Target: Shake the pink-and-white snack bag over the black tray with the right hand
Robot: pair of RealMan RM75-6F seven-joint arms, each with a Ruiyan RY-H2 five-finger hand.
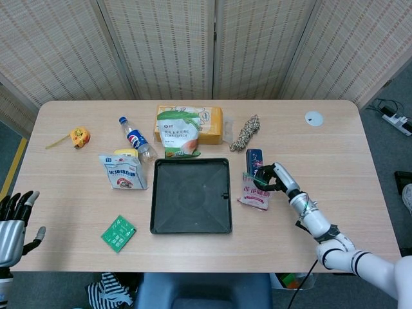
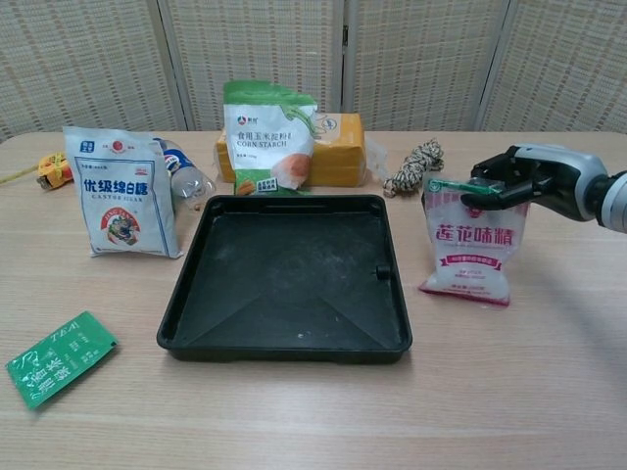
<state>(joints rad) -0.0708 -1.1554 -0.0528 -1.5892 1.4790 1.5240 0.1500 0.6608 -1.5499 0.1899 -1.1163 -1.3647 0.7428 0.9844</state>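
The pink-and-white snack bag [image 2: 472, 246] [image 1: 256, 191] stands just right of the black tray [image 2: 287, 277] [image 1: 191, 194], its lower edge touching the table. My right hand [image 2: 511, 180] [image 1: 271, 177] grips the bag's top edge and tilts it. The bag is beside the tray, not over it. My left hand [image 1: 14, 222] hangs open off the table's front left corner, apart from everything; the chest view does not show it.
Behind the tray stand a corn starch bag [image 2: 267, 138] and a yellow box [image 2: 333, 149]. A white sugar bag [image 2: 121, 192], a bottle [image 2: 186, 176] and a green packet [image 2: 59, 355] lie left. A rope coil [image 2: 414, 165] and a dark blue packet [image 1: 254, 158] lie behind the snack bag.
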